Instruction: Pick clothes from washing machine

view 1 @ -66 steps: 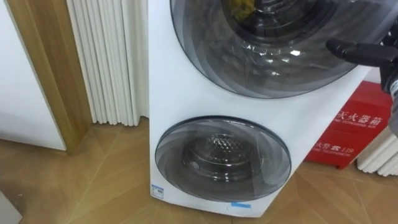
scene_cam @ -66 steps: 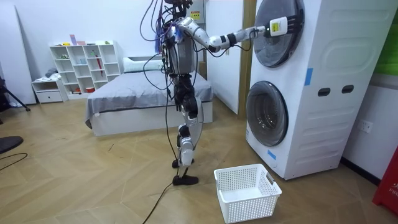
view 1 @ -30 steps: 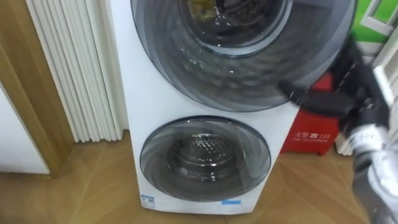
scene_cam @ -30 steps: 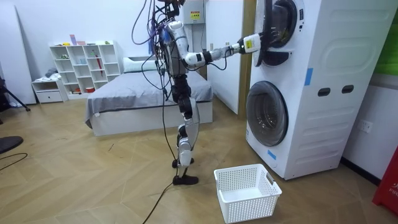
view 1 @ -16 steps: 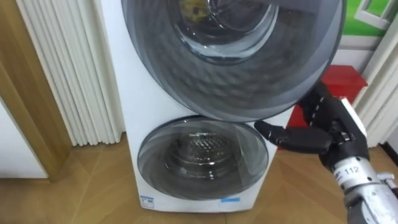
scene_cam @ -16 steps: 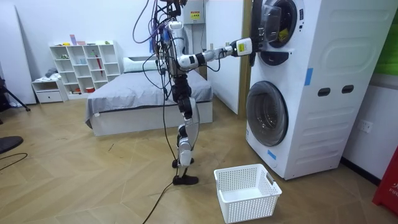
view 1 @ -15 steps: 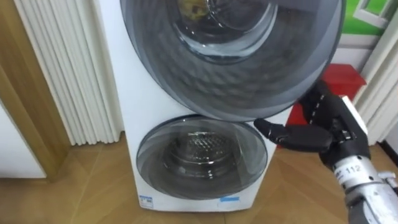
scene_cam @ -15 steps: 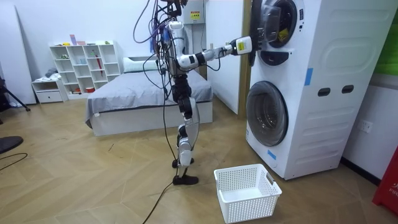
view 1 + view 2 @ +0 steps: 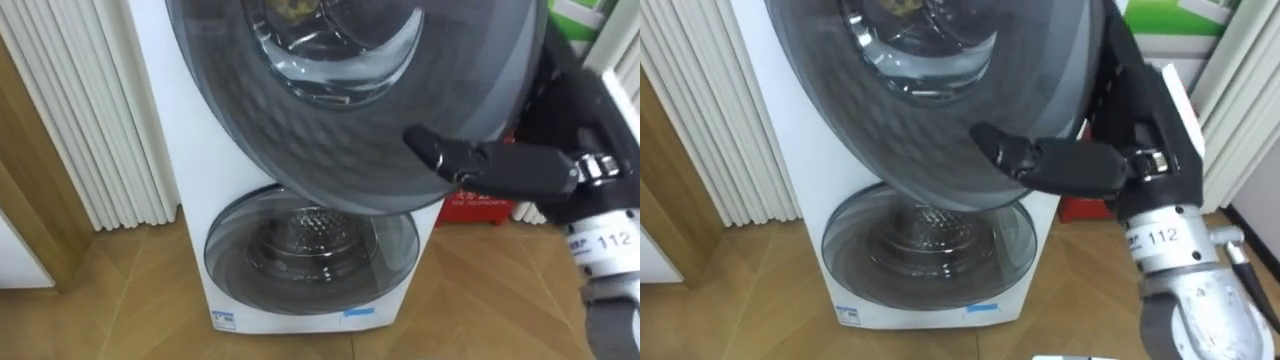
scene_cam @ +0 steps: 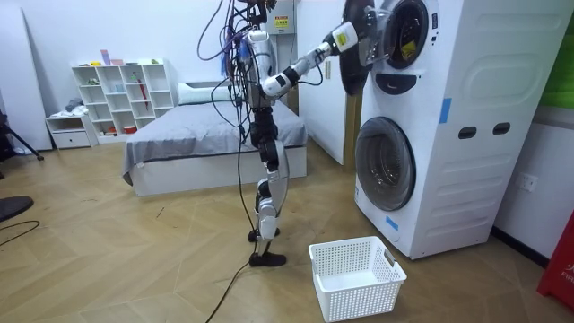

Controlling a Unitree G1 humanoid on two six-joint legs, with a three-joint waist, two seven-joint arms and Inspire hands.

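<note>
Change: since half a second ago the upper door [image 9: 330,110] has swung farther out from the washing machine [image 10: 466,126], and your robot's right arm has moved outward with it.
Right robot hand [image 9: 545,165]: at the upper door's right edge, with its thumb laid across the door's front face. The rest of it sits behind the rim, so you cannot tell whether it is closed on the door.
Upper door: open, standing out on the room view's left of the drum mouth.
Clothes [image 10: 405,38]: a yellow piece lies inside the upper drum, as you can see in the room view.
Lower door [image 9: 310,250]: closed, directly beneath the open one.
Red box [image 9: 480,210]: on the floor just beside the machine, behind the hand.
Basket [image 10: 356,276]: white, on the wooden floor before the machine's lower front.
Stance: your robot stands upright facing the machine, with the bed [image 10: 197,144] behind it.
</note>
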